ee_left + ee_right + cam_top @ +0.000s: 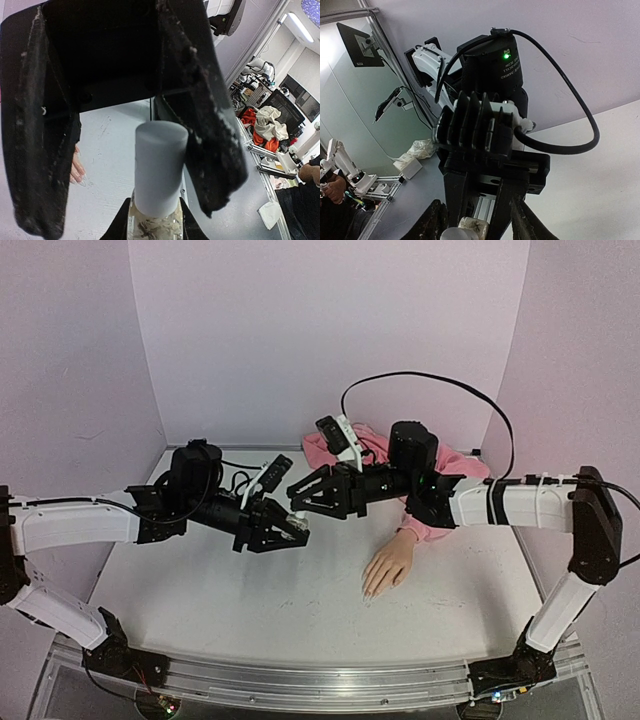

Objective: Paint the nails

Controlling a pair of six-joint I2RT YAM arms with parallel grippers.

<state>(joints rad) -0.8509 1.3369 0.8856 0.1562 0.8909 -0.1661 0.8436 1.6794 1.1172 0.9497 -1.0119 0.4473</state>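
Left tool [288, 533] holding bottle [152, 227], cap [159, 167] seemingly ungripped

The top view looks down from behind over the whole counter [300, 610]. The left wrist view faces right, the right wrist view left, both very close, head-on, sharing the bottle [159, 170] between them.

No text or label is legible anywhere.

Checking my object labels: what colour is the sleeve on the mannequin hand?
Pink. The sleeve shows best in the top external view.
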